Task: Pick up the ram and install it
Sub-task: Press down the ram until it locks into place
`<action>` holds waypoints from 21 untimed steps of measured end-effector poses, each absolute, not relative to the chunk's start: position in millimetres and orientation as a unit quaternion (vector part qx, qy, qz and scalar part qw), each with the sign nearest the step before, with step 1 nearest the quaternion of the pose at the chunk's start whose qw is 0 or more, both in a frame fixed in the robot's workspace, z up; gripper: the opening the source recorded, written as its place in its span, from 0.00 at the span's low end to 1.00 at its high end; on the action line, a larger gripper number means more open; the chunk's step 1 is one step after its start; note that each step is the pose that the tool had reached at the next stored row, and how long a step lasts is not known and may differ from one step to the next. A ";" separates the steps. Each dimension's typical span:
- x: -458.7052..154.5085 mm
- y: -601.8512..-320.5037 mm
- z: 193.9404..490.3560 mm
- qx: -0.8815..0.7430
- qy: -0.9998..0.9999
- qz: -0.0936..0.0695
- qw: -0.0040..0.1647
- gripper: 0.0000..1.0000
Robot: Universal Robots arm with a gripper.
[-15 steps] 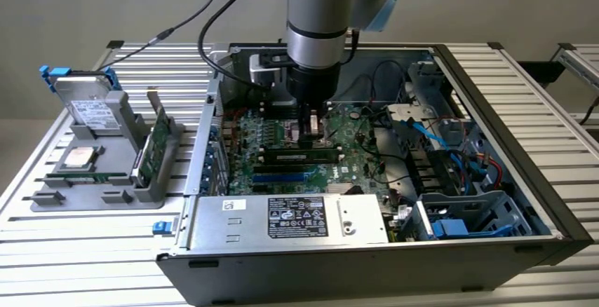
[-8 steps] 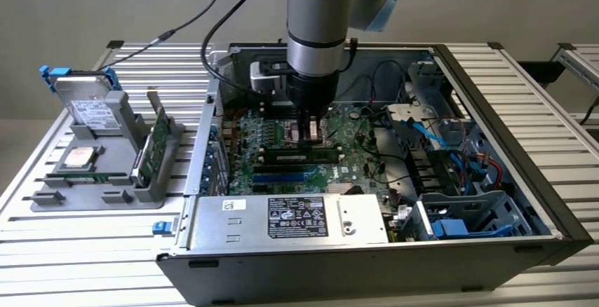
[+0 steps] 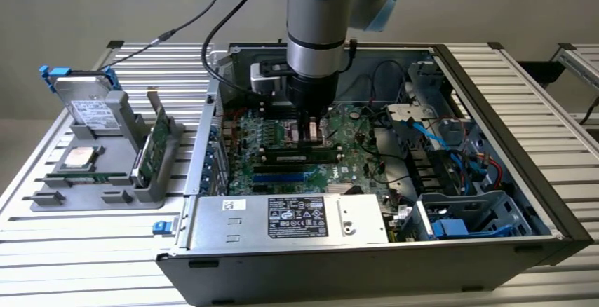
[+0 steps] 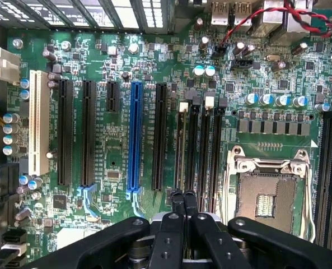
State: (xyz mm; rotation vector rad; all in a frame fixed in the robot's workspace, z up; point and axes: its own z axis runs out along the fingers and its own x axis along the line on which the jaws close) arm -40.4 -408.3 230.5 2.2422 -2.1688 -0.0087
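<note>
1. The claw is clenched, its two black fingers pressed flat against each other with no gap between them.
2. The ram stands on edge in a memory slot of the motherboard, first of a group of four parallel black slots beside the CPU socket. A white latch sits at its far end.
3. The clenched fingertips sit directly over the near end of the ram, in line with its top edge. Whether they touch it I cannot tell; the ram is not gripped between them.
4. In the wrist view a blue expansion slot lies among black slots. A white slot lies further out on the same side. The CPU socket is open, its metal frame bare.
5. In the exterior view the robot arm comes straight down into the open computer case, at the middle of the frame. Its claw is low over the board.
6. The power supply fills the near part of the case, lower middle of the frame. Blue cables run along the drive bays at the exterior view's right.
7. At the exterior view's left, a gray holder tray rests on the slatted metal tabletop, well apart from the claw. It carries a hard drive, a square silver processor chip and an upright green card.
</note>
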 end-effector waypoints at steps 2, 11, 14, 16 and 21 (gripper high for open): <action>-40.5 -408.5 240.2 0.719 -0.695 -0.002 0.012 0.10; -40.5 -408.6 253.6 0.719 -0.695 -0.003 0.012 0.10; -40.5 -408.5 253.6 0.719 -0.695 -0.003 0.012 0.10; -40.5 -408.6 253.6 0.719 -0.695 -0.003 0.012 0.10; -40.5 -408.6 253.6 0.719 -0.695 -0.003 0.012 0.10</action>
